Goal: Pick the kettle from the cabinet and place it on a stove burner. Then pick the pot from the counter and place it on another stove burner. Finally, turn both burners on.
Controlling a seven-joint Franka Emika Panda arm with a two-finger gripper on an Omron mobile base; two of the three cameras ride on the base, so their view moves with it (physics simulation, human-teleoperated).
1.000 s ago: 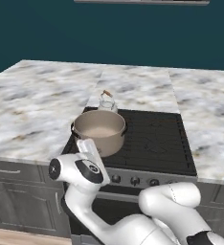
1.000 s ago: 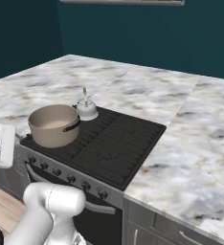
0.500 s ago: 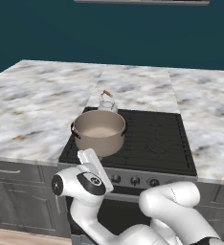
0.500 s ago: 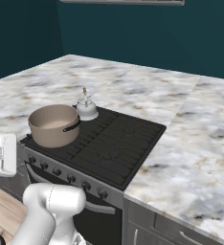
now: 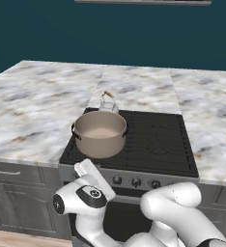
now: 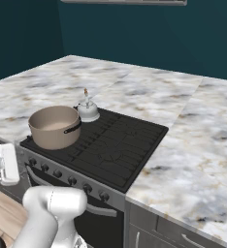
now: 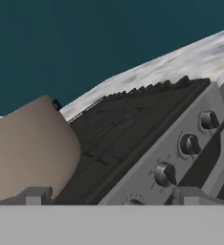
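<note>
Since 1 second ago the gripper (image 7: 109,195) has sunk from beside the pot's near wall to the stove's front panel, below the cooktop edge; pot and kettle have not shifted. Its jaws stand spread wide, holding nothing, and the fingertips (image 7: 35,195) frame the lower side of the pot (image 5: 100,133) and the row of knobs (image 7: 189,144) in the hand view (that view is rolled, so the stove front runs up to the right).

The tan pot sits upright on the front-left burner (image 5: 86,152), mouth up, its pale inside bare of contents, and its 2 dark side handles lie on a line across the stove, left to right. The kettle (image 6: 88,110) stands upright on the back-left burner just behind the pot, close to its rim; its wire handle arches straight up with the brown wooden piece on top. What is inside the kettle cannot be told. Marble counter (image 6: 193,160) flanks the stove on both sides.
</note>
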